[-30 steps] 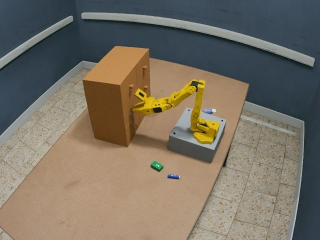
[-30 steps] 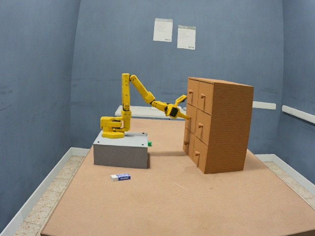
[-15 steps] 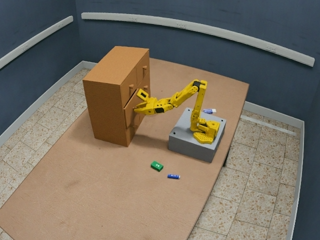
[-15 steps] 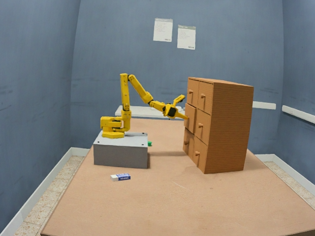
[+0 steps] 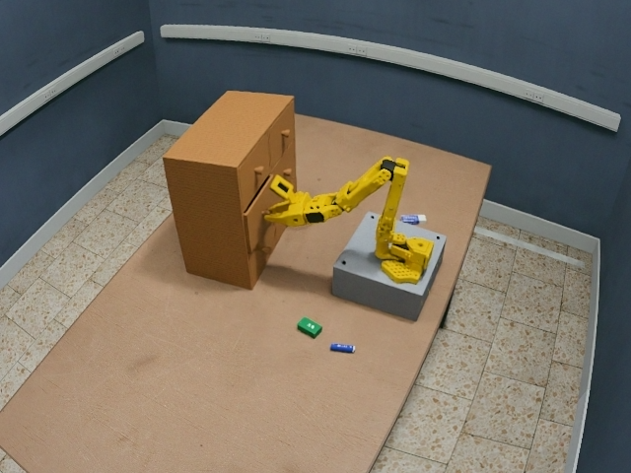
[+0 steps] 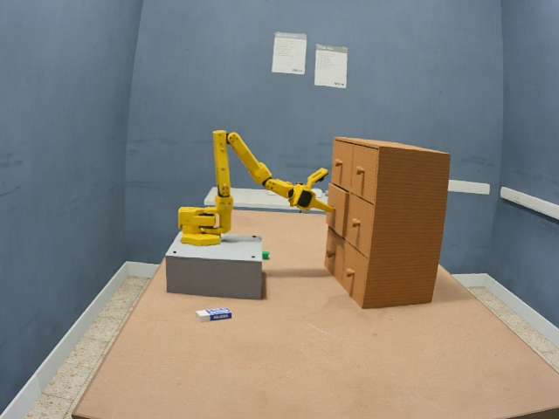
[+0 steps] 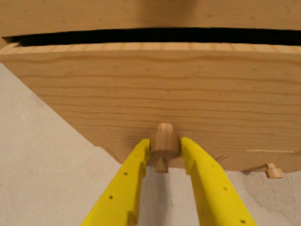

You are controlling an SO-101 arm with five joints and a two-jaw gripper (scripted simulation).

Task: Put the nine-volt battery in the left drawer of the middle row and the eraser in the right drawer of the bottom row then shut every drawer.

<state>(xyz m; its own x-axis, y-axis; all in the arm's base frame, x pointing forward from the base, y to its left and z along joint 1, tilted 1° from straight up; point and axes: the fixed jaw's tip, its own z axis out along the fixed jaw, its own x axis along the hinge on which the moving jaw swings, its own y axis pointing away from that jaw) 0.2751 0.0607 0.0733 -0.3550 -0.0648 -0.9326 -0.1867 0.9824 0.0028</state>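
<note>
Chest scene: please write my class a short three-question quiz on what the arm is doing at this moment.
1. True or false: the gripper is shut on a drawer knob.
2. Which drawer stands partly out, as you face the chest? A top right; B middle left; C bottom right.
3. Fill the gap: the eraser lies on the ____, beside the arm's grey base.

Key: 1 true; 2 B; 3 table.

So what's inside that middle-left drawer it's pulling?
Not visible. The drawer stands slightly out, gripper shut on its knob, but the gap above its front shows only dark. The battery and eraser lie on the table.
</note>
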